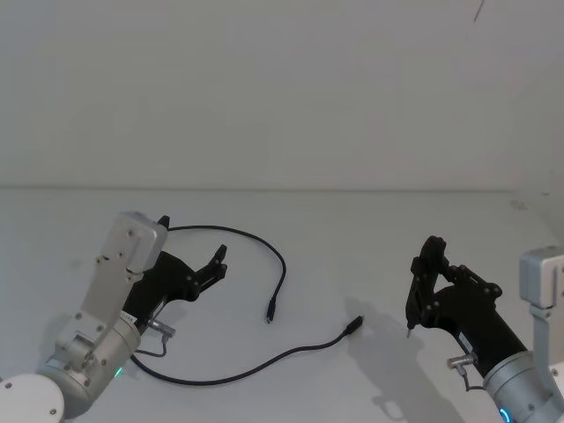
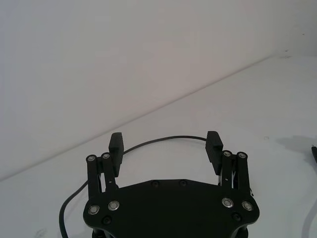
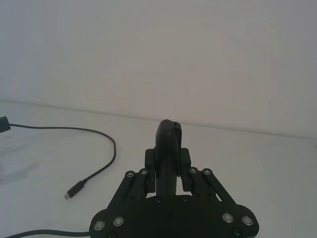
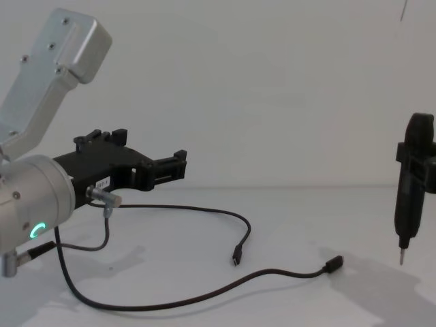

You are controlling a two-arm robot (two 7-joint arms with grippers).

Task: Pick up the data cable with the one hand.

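Observation:
The data cable (image 1: 280, 264) is a thin black cord lying on the white table in a loose loop. One plug (image 1: 270, 313) rests near the middle and the other plug (image 1: 354, 326) lies to its right. My left gripper (image 1: 217, 261) hangs open above the table inside the loop, holding nothing. In the left wrist view its fingers (image 2: 214, 144) stand apart, with the cable (image 2: 171, 139) curving on the table beyond them. From the chest, the left gripper (image 4: 180, 163) is well above the cable (image 4: 204, 210). My right gripper (image 1: 429, 264) is shut on a black pen-like tool (image 1: 412, 304), tip down.
A short grey lead with a silver connector (image 4: 103, 197) hangs from my left wrist. The pointed tool (image 4: 407, 204) hovers at the right, clear of the nearer plug (image 4: 334, 264). The white table meets a plain white wall (image 1: 282, 88) at the back.

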